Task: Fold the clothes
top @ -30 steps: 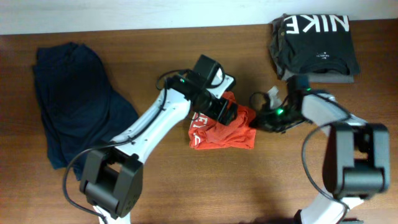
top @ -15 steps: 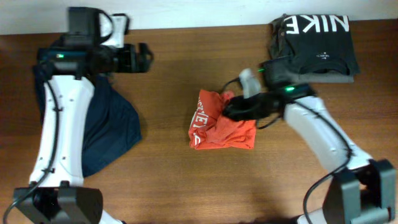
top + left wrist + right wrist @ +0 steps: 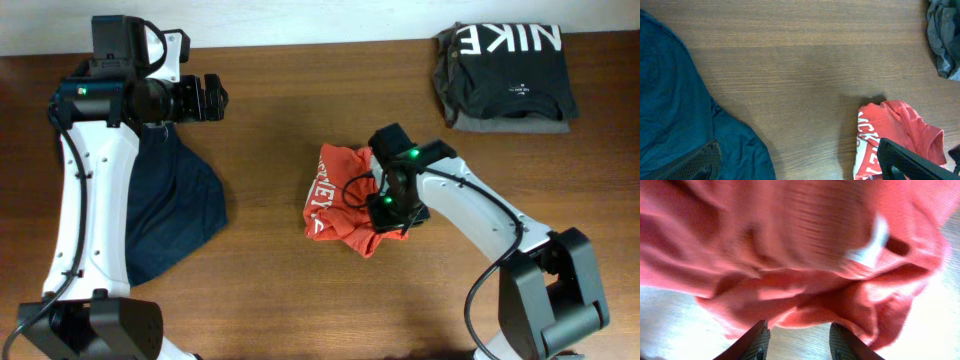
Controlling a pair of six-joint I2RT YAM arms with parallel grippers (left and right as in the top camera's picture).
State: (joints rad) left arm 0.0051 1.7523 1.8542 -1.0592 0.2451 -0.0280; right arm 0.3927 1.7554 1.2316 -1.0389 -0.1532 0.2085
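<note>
The orange-red T-shirt (image 3: 338, 200) with white print lies crumpled at the table's middle. It also shows in the left wrist view (image 3: 897, 127) and fills the right wrist view (image 3: 790, 255). My right gripper (image 3: 386, 218) is low at the shirt's right edge. Its fingers (image 3: 797, 337) are open, with bare wood between them and cloth just beyond the tips. The dark navy garment (image 3: 160, 200) lies spread at the far left, also in the left wrist view (image 3: 670, 100). My left gripper (image 3: 212, 98) is open and empty (image 3: 797, 152), held above the table by the navy garment's top right.
A folded black NIKE shirt (image 3: 505, 65) rests on a grey folded garment (image 3: 512, 124) at the back right corner. A piece of that stack shows in the left wrist view (image 3: 942, 35). Bare wooden table (image 3: 270, 120) lies between the two garments.
My left arm swung from the red shirt to the upper left. My right gripper opened partway at the shirt's right edge.
</note>
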